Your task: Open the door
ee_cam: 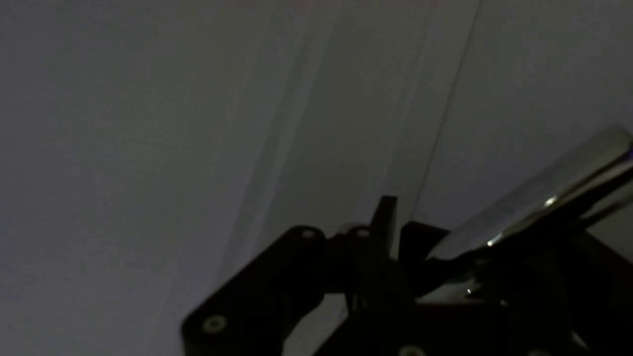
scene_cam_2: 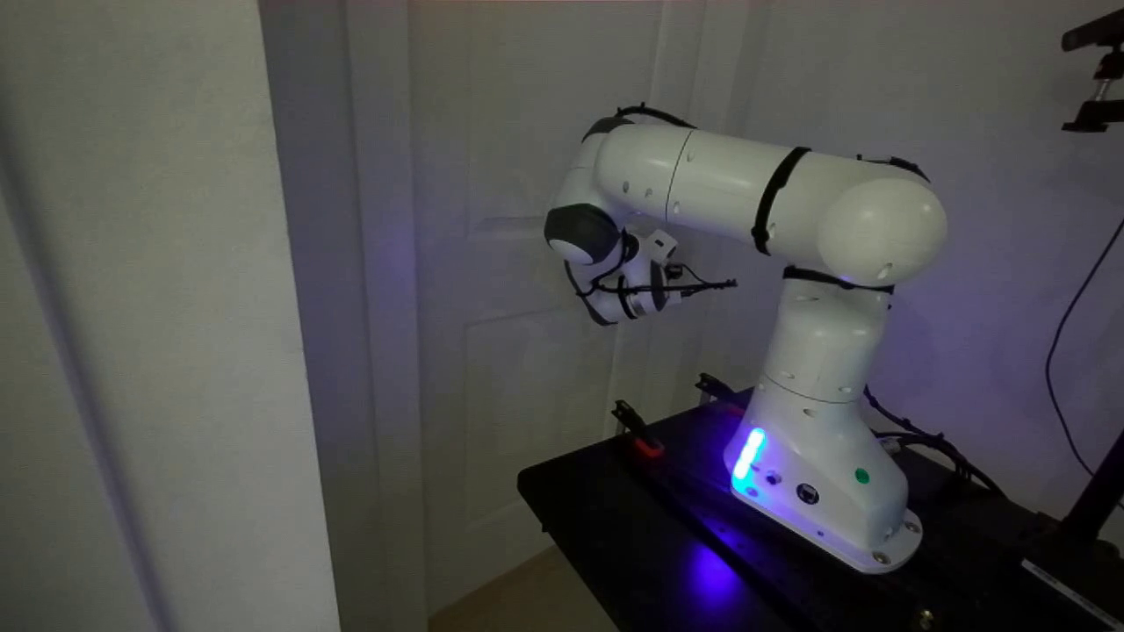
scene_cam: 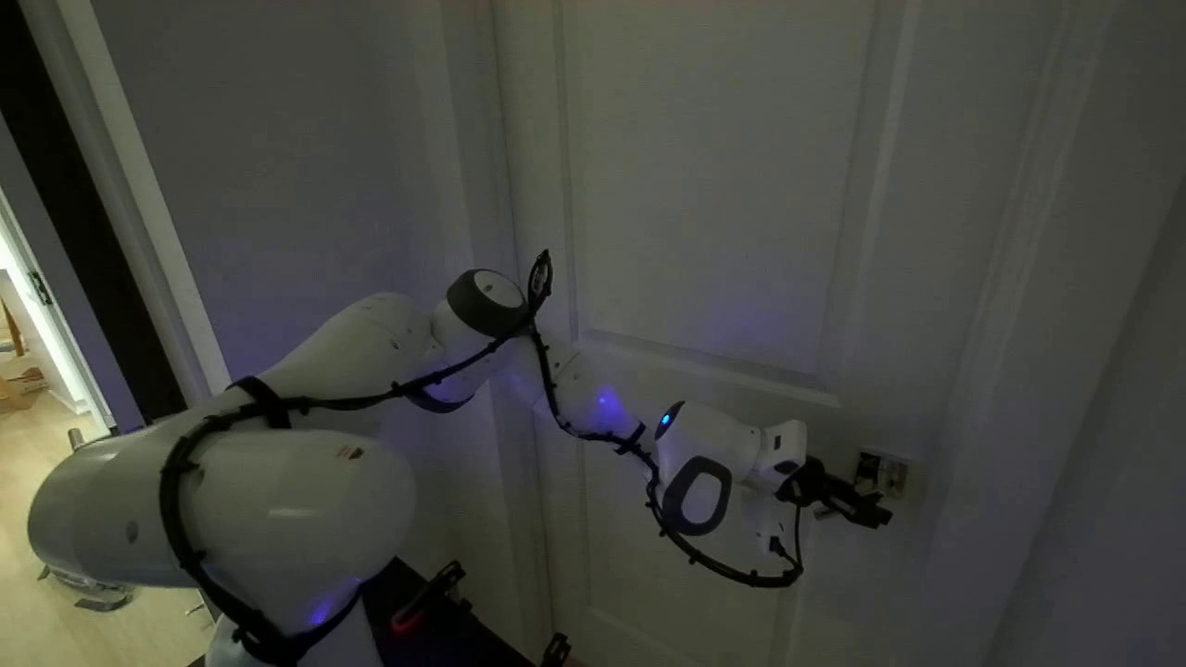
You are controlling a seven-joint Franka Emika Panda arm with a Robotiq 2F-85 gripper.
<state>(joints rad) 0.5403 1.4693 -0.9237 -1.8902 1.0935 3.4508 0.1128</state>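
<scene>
While the arm (scene_cam_2: 746, 184) reaches out, door (scene_cam: 713, 185): upright beyond the black table (scene_cam_2: 575, 500), behind the arm in both exterior views; white, raised panels, looks closed in its frame (scene_cam_2: 391, 351).
Gripper (ee_cam: 398, 230): at the arm's end, near one edge of the door.
Jaws: drawn together or nearly so, only a sliver showing between the tips.
Handle (ee_cam: 539, 198): silver lever, slants across the right of the wrist view, overlapping one finger (ee_cam: 415, 240).
Contact: too dark from where I stand, can't tell.
Cable (scene_cam: 357, 403): black, strapped along the arm.
Base (scene_cam_2: 817, 505): on the table, light strip (scene_cam_2: 749, 456) glowing blue.
Clamps (scene_cam_2: 639, 432): two at the table's rim, one showing red.
</scene>
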